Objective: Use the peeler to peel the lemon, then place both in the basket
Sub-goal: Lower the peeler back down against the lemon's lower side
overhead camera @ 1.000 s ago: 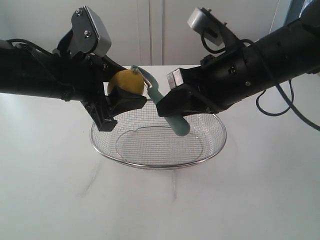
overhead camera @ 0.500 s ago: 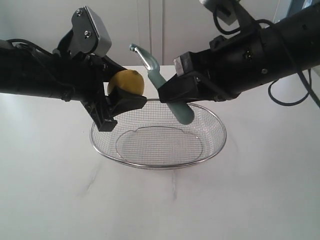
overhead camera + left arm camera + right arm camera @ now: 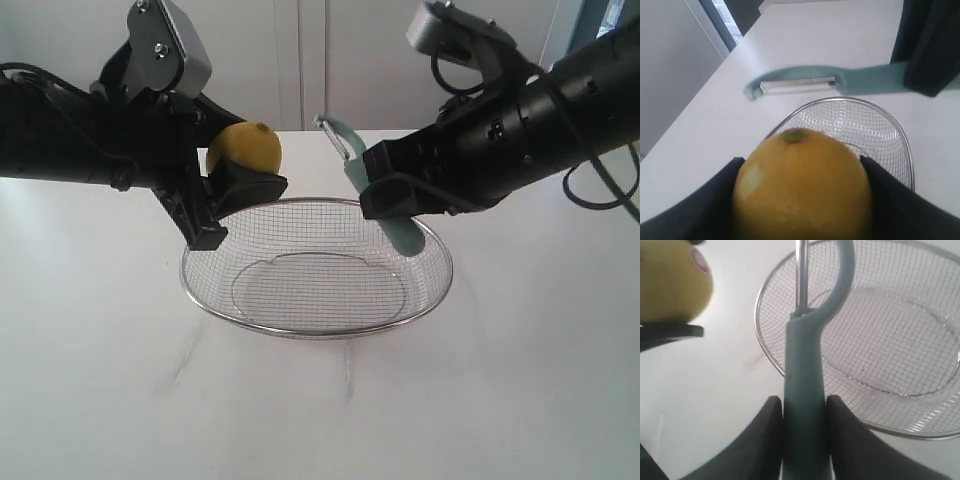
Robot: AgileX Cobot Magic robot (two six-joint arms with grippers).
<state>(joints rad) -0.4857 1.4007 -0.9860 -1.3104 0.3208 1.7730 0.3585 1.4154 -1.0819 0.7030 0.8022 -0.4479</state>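
currently the left gripper (image 3: 240,162) clamps the lemon (image 3: 246,148) between its fingers, and the right gripper (image 3: 388,196) is closed on the handle of the peeler (image 3: 352,160). both are held above the basket (image 3: 315,335); neither lies in it. the lemon skin looks largely intact in the left wrist view, so peeling is judged unfinished and both placements remain. in the exterior view the lemon sits at 9 o'clock of the peeler head, near but not touching. the basket lies at 6 o'clock of both.
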